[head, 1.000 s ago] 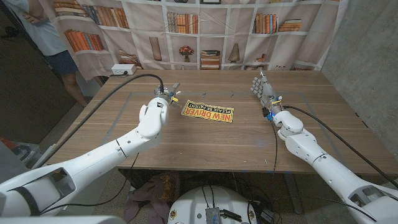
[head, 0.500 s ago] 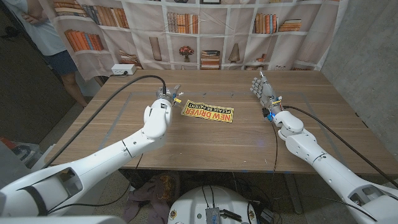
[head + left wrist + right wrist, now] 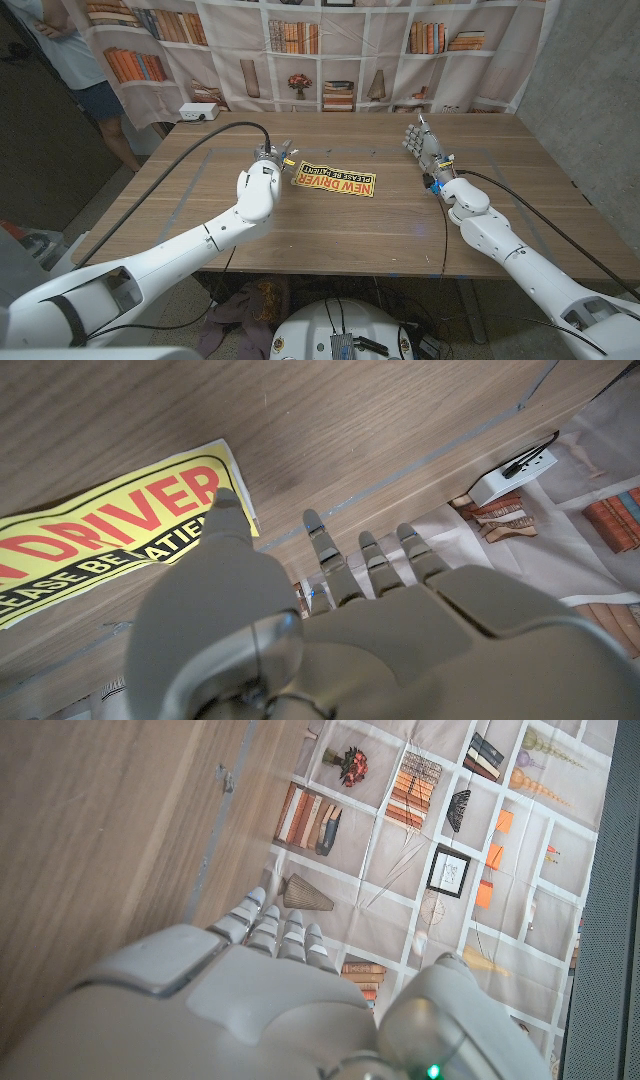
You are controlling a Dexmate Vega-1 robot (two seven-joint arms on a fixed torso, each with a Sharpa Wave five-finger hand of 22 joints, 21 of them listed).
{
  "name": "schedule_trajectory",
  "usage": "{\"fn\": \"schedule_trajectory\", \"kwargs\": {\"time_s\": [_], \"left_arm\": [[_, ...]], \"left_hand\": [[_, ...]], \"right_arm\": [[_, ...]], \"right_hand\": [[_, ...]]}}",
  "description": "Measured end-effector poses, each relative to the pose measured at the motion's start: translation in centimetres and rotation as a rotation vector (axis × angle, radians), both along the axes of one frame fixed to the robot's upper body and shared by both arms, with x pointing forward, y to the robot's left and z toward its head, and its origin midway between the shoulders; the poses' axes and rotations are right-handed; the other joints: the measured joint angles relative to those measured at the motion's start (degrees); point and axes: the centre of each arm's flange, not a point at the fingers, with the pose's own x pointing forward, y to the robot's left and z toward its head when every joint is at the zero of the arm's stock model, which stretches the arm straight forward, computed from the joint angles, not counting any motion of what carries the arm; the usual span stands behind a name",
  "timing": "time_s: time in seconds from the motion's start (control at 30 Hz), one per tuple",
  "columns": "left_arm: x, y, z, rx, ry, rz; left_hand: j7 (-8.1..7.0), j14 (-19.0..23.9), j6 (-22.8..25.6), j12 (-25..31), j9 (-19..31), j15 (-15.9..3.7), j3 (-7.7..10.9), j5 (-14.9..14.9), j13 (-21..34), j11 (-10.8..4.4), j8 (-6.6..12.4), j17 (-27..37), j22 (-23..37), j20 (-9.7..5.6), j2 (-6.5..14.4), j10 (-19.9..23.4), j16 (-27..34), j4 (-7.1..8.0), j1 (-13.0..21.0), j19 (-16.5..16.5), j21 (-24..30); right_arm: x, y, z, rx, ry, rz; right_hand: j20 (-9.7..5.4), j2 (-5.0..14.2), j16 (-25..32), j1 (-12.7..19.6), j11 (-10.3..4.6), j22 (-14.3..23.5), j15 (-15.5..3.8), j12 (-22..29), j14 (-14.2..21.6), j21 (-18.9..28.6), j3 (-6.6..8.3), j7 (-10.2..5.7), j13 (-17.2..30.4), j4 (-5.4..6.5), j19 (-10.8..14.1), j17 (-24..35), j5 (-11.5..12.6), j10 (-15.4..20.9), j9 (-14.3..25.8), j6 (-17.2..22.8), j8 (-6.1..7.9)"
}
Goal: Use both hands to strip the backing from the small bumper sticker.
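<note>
Wooden tabletop [image 3: 330, 225] carries the yellow bumper sticker [image 3: 335, 181]; left hand [image 3: 272, 157] spread empty at its left end, right hand [image 3: 423, 147] upright, fingers apart, empty

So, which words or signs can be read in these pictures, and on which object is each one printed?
"NEW DRIVER": large red letters on the yellow sticker, whole in the head view; the left wrist view cuts it to "DRIVER".
"PLEASE BE PATIENT": small black letters on the sticker's yellow background, only just readable in the head view.
Book spines on the printed backdrop: too small to read.
White box at the table's far edge: no readable label.
</note>
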Motion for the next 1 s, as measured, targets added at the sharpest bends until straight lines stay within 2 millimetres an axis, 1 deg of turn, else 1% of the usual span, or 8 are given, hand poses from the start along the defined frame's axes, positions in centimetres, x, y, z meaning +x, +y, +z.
{"fn": "schedule_trajectory", "kwargs": {"time_s": [0.1, 0.27, 0.37, 0.4, 0.63, 0.7, 0.93, 1.0], "left_arm": [[0.2, -0.1, -0.1, -0.006, 0.005, -0.002], [0.4, -0.3, -0.1, -0.014, 0.005, -0.008], [0.6, -0.5, -0.2, -0.023, 0.006, -0.015], [0.6, -0.5, -0.2, -0.024, 0.006, -0.016], [0.9, -0.7, -0.4, -0.027, 0.02, -0.024], [0.9, -0.8, -0.4, -0.027, 0.019, -0.024], [1.0, -0.8, -0.7, -0.034, 0.022, -0.02], [1.1, -0.8, -0.7, -0.038, 0.024, -0.021]], "left_hand": [[0.0, 0.08, 0.0, 0.0, 0.0, -0.08, 0.48, 0.0, 0.0, 0.0, 0.0, 0.0, 0.0, 0.0, 0.0, 0.0, 0.42, 0.0, 0.0, 0.0, 0.0], [0.32, 0.62, 0.32, 0.0, 0.0, 0.01, 0.48, 0.0, 0.0, -0.06, 0.22, 0.0, 0.0, -0.2, 0.15, 0.53, 0.43, -0.01, 0.15, 0.2, 0.29], [0.69, 0.82, 0.76, 0.0, 0.0, -0.19, 1.28, 0.0, -0.21, -0.01, 0.22, 0.0, 0.0, -0.06, 1.08, 1.71, 0.43, -0.18, 1.07, 0.35, 0.3], [0.51, 0.92, 0.95, 0.0, 0.0, -0.07, 1.46, 0.0, -0.26, 0.0, 0.21, 0.0, 0.0, 0.02, 1.37, 2.04, 0.43, -0.36, 1.37, 0.42, 0.33], [0.31, 1.12, 1.14, -0.22, 0.0, 0.12, 2.62, 0.26, -0.53, 0.0, 0.21, 0.0, 0.0, -0.29, 2.48, 2.05, 0.43, -0.71, 2.49, 0.73, 0.33], [0.54, 1.12, 0.87, -0.43, 0.0, 0.12, 3.03, 0.67, -0.53, 0.0, 0.21, -0.04, 0.0, -0.29, 2.71, 2.05, 0.43, -0.97, 2.74, 0.73, 0.33], [0.63, 1.12, 0.16, -0.44, 0.01, 0.12, 3.17, 0.71, -0.79, 0.23, -0.07, -0.26, 0.0, -0.29, 2.46, 2.27, 0.43, -1.11, 3.27, 0.73, 0.33], [0.72, 1.12, 0.07, -0.44, 0.01, 0.13, 3.16, 0.71, -0.79, 0.12, -0.07, -0.27, 0.01, -0.29, 1.84, 2.77, 0.43, -1.11, 3.88, 0.73, 0.33]], "right_arm": [[0.0, 0.0, -0.1, 0.0, 0.0, 0.002], [-0.1, -0.1, -0.1, -0.002, -0.002, 0.004], [-0.1, -0.1, -0.1, -0.002, -0.002, 0.004], [-0.1, -0.1, -0.2, -0.002, -0.002, 0.004], [-0.2, -0.2, -0.3, -0.003, -0.002, 0.004], [-0.2, -0.2, -0.3, -0.003, -0.003, 0.004], [-0.3, -0.2, -0.2, -0.003, -0.003, 0.004], [-0.3, -0.2, -0.3, -0.003, -0.001, 0.004]], "right_hand": [[0.0, 0.0, 0.0, 0.0, 0.0, 0.0, 0.0, 0.0, 0.0, 0.0, 0.0, 0.0, 0.0, 0.0, 0.0, 0.0, 0.0, 0.0, 0.0, 0.0, 0.0], [0.0, 0.0, 0.0, 0.0, 0.0, 0.0, 0.0, 0.0, 0.0, -0.39, -0.16, 0.0, 0.0, -0.16, 0.0, 0.0, 0.0, 0.0, 0.0, 0.0, 0.0], [0.0, 0.0, 0.0, 0.0, 0.0, 0.0, 0.0, 0.0, 0.0, -0.39, -0.16, 0.0, 0.0, -0.16, 0.0, 0.0, 0.0, 0.0, 0.0, 0.0, 0.0], [0.0, 0.0, 0.0, 0.0, 0.0, 0.0, 0.0, 0.0, 0.0, -0.39, -0.16, 0.0, 0.0, -0.16, 0.0, 0.0, 0.0, 0.0, 0.0, 0.0, 0.0], [0.0, 0.0, 0.0, 0.0, 0.0, 0.0, 0.0, 0.0, 0.0, -0.39, -0.16, 0.0, 0.0, -0.16, 0.0, 0.0, 0.0, 0.0, 0.0, 0.0, 0.0], [0.0, 0.0, 0.0, 0.0, 0.0, 0.0, 0.0, 0.0, 0.0, -0.39, -0.16, 0.0, 0.0, -0.16, 0.0, 0.0, 0.0, 0.0, 0.0, 0.0, 0.0], [0.0, 0.0, 0.0, 0.0, 0.0, 0.0, 0.0, 0.0, 0.0, -0.81, -0.16, 0.0, 0.0, -0.16, 0.0, 0.0, 0.0, 0.0, 0.0, 0.0, 0.0], [0.0, 0.0, 0.0, 0.0, 0.0, 0.0, 0.0, 0.0, 0.0, -0.84, -0.16, 0.0, 0.0, -0.16, 0.0, 0.0, 0.0, 0.0, 0.0, 0.0, 0.0]]}}
